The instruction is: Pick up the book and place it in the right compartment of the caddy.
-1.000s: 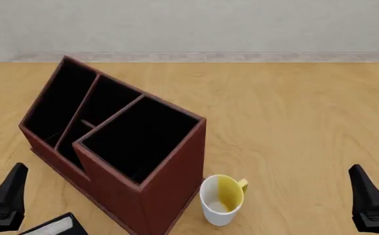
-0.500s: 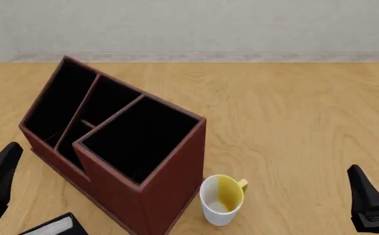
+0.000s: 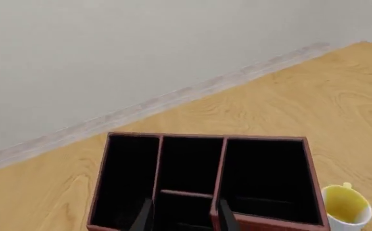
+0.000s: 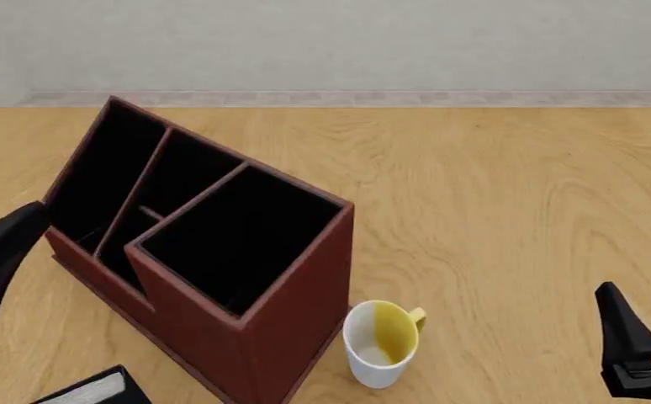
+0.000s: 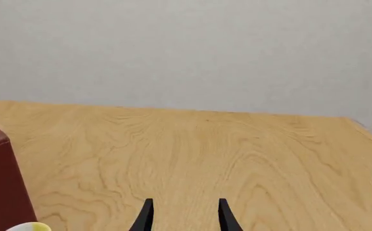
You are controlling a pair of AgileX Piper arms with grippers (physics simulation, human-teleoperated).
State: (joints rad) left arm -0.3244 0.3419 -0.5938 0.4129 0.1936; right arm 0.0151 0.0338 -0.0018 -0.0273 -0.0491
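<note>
The dark red-brown caddy (image 4: pixel 292 311) stands left of centre on the table, its black interior open upward. Its large square right compartment (image 4: pixel 241 240) is empty; it also shows in the left wrist view (image 3: pixel 266 175). Only a corner of the black book (image 4: pixel 92 390), with its grey-white page edge, shows at the bottom left of the front view, in front of the caddy. My left gripper (image 4: pixel 12 244) is open and empty, hovering at the near left, in front of the caddy and higher than the book. My right gripper (image 4: pixel 640 337) is open and empty at the near right, far from both.
A white mug with a yellow inside (image 4: pixel 382 341) stands just right of the caddy's near corner; it also shows in the left wrist view (image 3: pixel 346 206). Bare wooden table (image 4: pixel 505 194) stretches to the right and back. A grey wall closes the far edge.
My left gripper has risen from low beside the book, still short of the caddy. The right gripper, caddy, mug and book have stayed put.
</note>
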